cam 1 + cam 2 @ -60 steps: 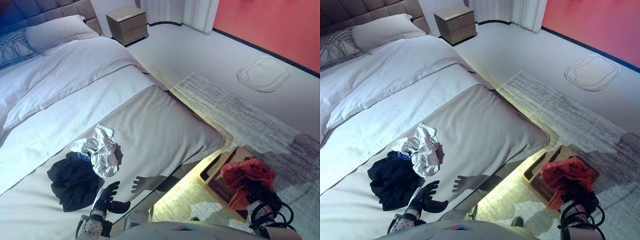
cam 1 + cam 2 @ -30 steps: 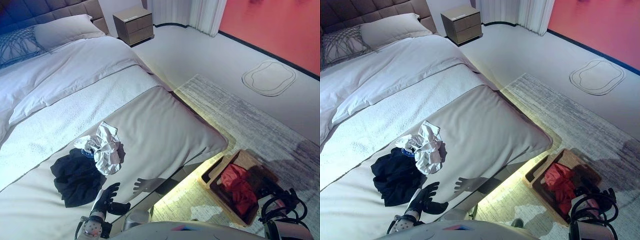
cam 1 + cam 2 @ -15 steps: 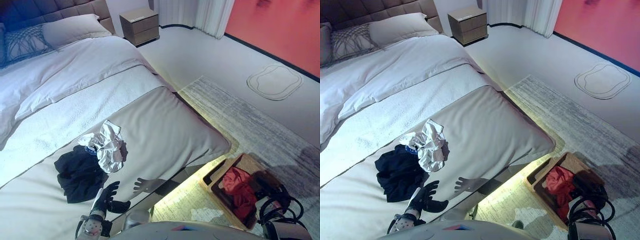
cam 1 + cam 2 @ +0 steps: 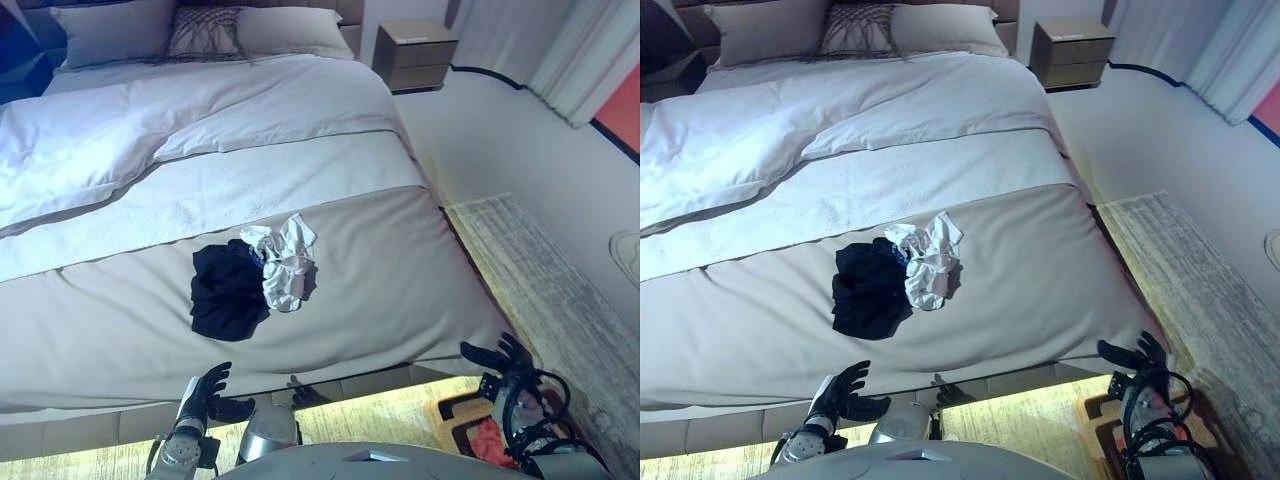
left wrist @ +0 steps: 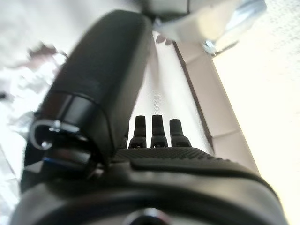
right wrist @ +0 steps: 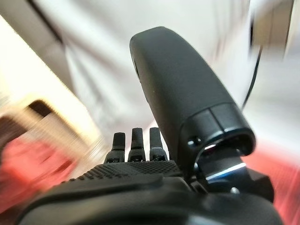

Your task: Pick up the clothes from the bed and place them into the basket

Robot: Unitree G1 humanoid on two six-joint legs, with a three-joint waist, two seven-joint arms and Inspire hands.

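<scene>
Both hands are seen as dark, matte black units: left hand (image 4: 208, 392) left of the pale grey curved torso shell (image 4: 330, 462), right hand (image 4: 497, 355) right of it. A silver-grey cylindrical wrist cuff (image 4: 180, 442) is fitted behind the left hand. Black looped cables (image 4: 532, 408) are bundled at the right wrist. In the wrist views, each thumb is shown as a smooth glossy black rounded housing (image 5: 103, 84), palms are covered in knurled black rubber (image 5: 187, 158), fingertips (image 6: 133, 137) are squared off. A small recessed screw (image 6: 191, 139) is set at the right thumb base.
</scene>
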